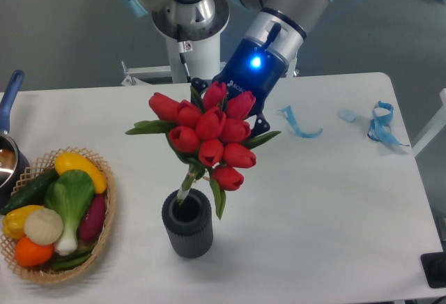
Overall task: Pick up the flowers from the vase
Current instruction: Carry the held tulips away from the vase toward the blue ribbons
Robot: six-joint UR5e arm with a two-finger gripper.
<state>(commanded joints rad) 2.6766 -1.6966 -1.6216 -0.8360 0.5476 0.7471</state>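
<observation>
Wicker vegetable basket (pixel 97 252), blue-handled pot (pixel 10 109), blue ribbons (pixel 380 124)

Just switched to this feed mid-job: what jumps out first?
A bunch of red tulips with green leaves fills the centre, its pale stems reaching down to the mouth of a dark grey ribbed vase near the table's front. Right behind the blooms sits the blue gripper with its glowing light; its fingers are hidden.

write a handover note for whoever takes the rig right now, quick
Gripper: behind the flowers, fingers hidden by the blooms, so the grip can't be confirmed.
Flowers: raised and tilted, stem ends apparently at the mouth of the vase, not clear of it.
Vase: upright on the table, right of the basket.
Done: bunch partly lifted.
Left: pull the stems fully clear of the vase.
</observation>
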